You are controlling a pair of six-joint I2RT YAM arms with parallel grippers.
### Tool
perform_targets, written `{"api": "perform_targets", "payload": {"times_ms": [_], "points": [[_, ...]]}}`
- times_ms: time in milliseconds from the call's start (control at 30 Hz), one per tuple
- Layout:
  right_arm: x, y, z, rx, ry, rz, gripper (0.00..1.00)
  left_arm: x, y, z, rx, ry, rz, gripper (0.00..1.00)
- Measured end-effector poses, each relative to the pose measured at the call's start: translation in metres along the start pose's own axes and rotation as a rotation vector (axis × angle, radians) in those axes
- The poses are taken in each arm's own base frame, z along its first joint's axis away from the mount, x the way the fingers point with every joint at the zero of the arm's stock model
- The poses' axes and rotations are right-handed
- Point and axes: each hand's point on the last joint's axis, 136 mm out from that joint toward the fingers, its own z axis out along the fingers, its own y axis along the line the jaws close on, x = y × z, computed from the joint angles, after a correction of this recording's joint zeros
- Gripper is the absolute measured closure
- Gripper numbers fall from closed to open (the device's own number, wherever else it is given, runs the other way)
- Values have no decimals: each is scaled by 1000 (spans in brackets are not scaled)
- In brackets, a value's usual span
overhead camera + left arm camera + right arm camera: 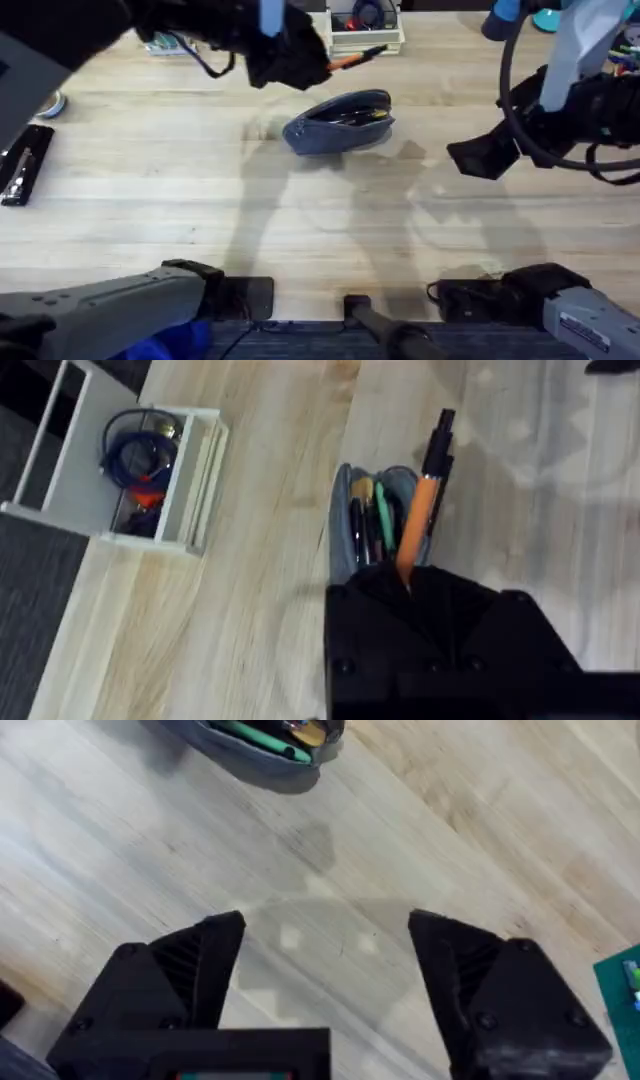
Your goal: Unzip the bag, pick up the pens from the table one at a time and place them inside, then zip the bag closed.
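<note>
Orange pen with a black end [418, 510], clamped in the left gripper [410, 582], points lengthwise over the unzipped blue-grey fabric pouch [340, 122]; right gripper [325, 970] gapes wide, holding nothing.

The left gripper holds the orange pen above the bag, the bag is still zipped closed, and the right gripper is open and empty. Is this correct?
Not fully. The bag is unzipped, not closed: the left wrist view shows its mouth gaping with items inside. The rest holds: the left gripper holds the orange pen above the bag, and the right gripper is open and empty over the table.
</note>
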Motion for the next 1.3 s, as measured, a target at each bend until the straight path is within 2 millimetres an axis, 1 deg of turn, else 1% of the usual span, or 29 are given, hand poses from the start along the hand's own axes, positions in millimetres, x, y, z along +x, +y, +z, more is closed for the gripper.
{"api": "perform_targets", "payload": {"times_ms": [167,267,567,733,900,1033,1133,1167,1300], "points": [[0,0,0,0,0,0,4,-15,-10,12,20,-11,22,958],[0,0,0,0,0,0,4,-16,-15,21,46,-3,11,958],[0,0,0,0,0,0,4,5,-13,77,135,51,-30,958],[0,0,0,0,0,0,4,15,-18,96,185,72,-50,958],[0,0,0,0,0,0,5,26,-14,115,203,84,-64,958],[0,0,0,0,0,0,5,35,-11,127,212,94,-77,958],[0,0,0,0,0,0,4,43,-12,133,221,118,-93,958],[0,0,0,0,0,0,4,53,-13,134,219,163,-107,957],[0,0,0,0,0,0,4,66,-14,131,208,234,-121,958]]}}
